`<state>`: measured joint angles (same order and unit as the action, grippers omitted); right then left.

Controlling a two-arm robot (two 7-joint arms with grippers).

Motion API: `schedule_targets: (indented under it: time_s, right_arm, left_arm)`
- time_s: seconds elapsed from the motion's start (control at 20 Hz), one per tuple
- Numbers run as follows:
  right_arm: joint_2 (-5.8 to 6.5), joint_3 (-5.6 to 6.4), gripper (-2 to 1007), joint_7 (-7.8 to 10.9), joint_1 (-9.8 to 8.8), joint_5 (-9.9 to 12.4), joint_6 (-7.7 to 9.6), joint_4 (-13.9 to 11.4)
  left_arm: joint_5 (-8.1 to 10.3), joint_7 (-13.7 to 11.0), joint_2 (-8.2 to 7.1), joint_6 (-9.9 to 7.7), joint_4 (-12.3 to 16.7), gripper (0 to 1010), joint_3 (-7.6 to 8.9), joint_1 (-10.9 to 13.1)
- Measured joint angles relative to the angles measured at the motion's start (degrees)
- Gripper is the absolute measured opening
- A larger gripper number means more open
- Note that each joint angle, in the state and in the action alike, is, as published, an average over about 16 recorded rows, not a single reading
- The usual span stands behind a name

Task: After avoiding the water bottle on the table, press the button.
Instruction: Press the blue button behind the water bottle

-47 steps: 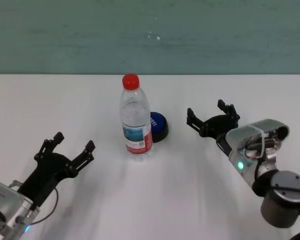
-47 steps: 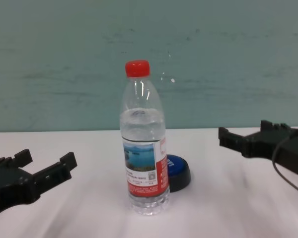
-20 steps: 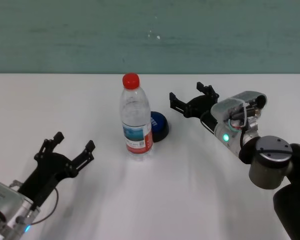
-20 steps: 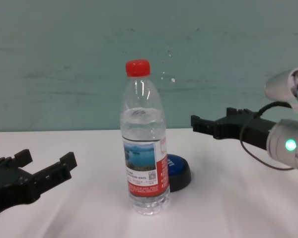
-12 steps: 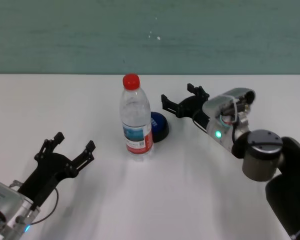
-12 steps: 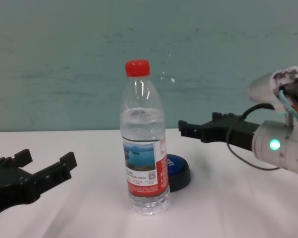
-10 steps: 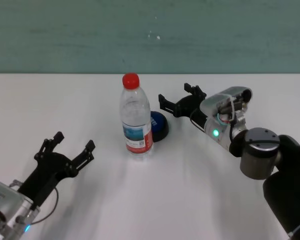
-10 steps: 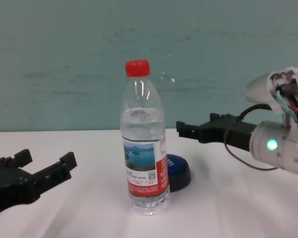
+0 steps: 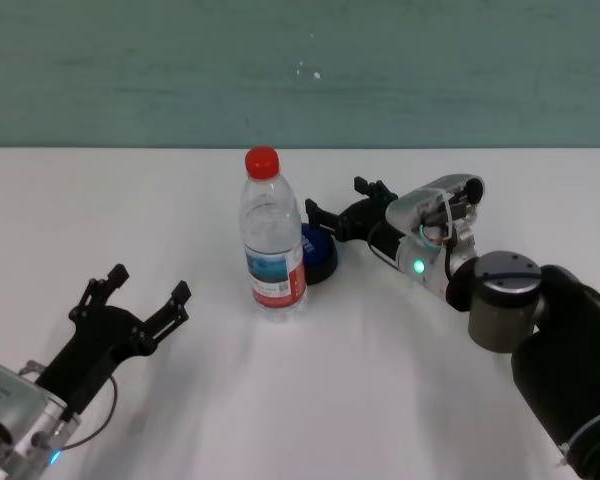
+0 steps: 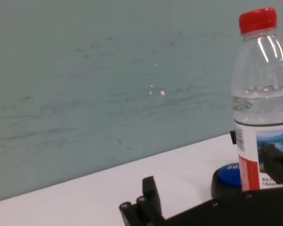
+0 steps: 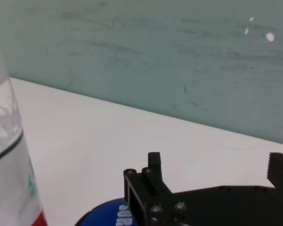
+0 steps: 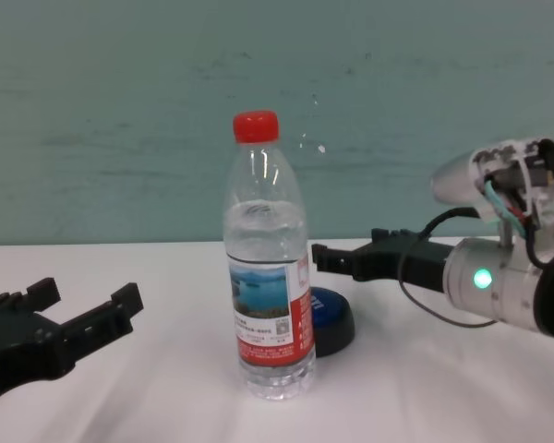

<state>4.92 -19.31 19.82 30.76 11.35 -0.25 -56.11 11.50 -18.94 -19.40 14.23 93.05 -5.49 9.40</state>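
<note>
Head view is showing the right gripper (image 9: 332, 217), fingers apart, hanging just over the blue button (image 9: 318, 250) behind the water bottle (image 9: 271, 236). It should push straight down, staying clear of the bottle. Left gripper (image 9: 140, 294) is waiting open, far off.

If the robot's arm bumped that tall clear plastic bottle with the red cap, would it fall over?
Probably, if hit high: the tall clear plastic bottle stands upright on a narrow base. The water filling most of it likely steadies it against a light nudge. The right gripper, open, reaches beside it toward the blue domed button.
</note>
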Motion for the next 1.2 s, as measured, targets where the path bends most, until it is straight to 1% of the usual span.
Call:
schedule_targets:
  time_s: [0.25, 0.5, 0.85, 1.2]
  right_arm:
    - [-0.53, -0.46, 1004, 0.61, 1.43, 0.33, -0.24, 2.95]
    - [-0.93, -0.61, 1004, 0.95, 2.18, 0.69, -0.44, 4.93]
    - [-1.34, -0.56, 1004, 1.3, 2.68, 1.22, -0.76, 6.99]
    - [-1.63, -0.45, 1004, 1.6, 2.85, 1.67, -1.14, 8.21]
  left_arm:
    - [0.0, 0.0, 0.0, 0.0, 0.0, 1010, 0.0, 0.0]
    - [0.0, 0.0, 0.0, 0.0, 0.0, 1010, 0.0, 0.0]
    - [0.0, 0.0, 0.0, 0.0, 0.0, 1010, 0.0, 0.0]
    - [0.0, 0.0, 0.0, 0.0, 0.0, 1010, 0.0, 0.0]
